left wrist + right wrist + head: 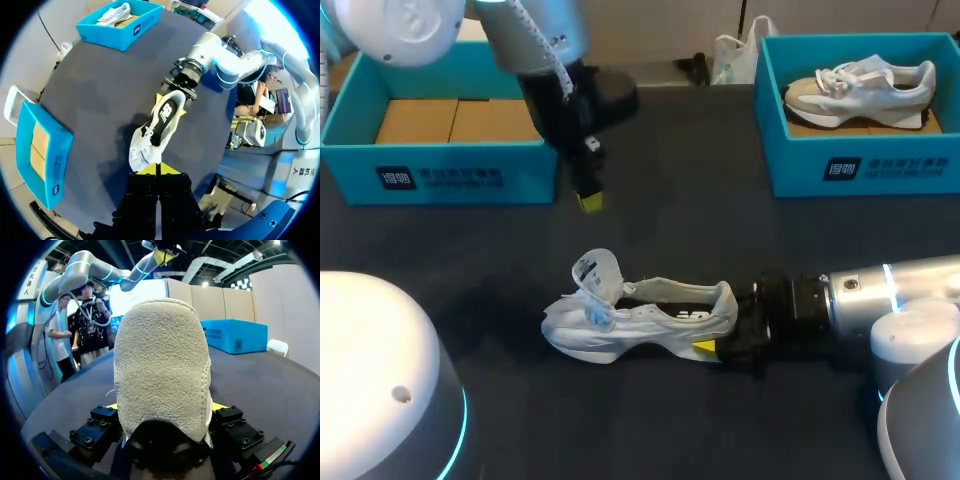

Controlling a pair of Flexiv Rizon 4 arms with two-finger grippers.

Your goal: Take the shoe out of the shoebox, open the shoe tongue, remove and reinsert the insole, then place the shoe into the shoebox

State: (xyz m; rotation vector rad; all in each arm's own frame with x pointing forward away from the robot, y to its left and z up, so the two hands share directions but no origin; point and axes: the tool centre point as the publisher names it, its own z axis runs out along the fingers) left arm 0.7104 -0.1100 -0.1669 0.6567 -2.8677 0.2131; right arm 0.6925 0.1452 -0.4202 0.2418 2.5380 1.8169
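- Shoe (640, 320): white, out of its box, lying on the dark table (720, 230) near the middle, with the toe toward my left and the heel toward my right.
- Tongue (598, 272) stands raised over the toe end, and the opening shows a dark lining inside.
- Right gripper (722, 330) is clamped on the heel, one yellow tip on each side. The right wrist view shows the grey heel (162, 365) filling the space between the fingers.
- Left gripper (588, 200) hangs above the table, beyond the shoe and apart from it. Its jaws are together, tips meeting, with nothing between them. The left wrist view looks down the length of the shoe (157, 125).
- Left shoebox (440, 170): blue, at the far left of the table, with brown cardboard inside.
- Right shoebox (860, 165): blue, at the far right, holding a second shoe (865, 88), well apart from the work.
- Obstructions: the right gripper and wrist cover the back of the heel.
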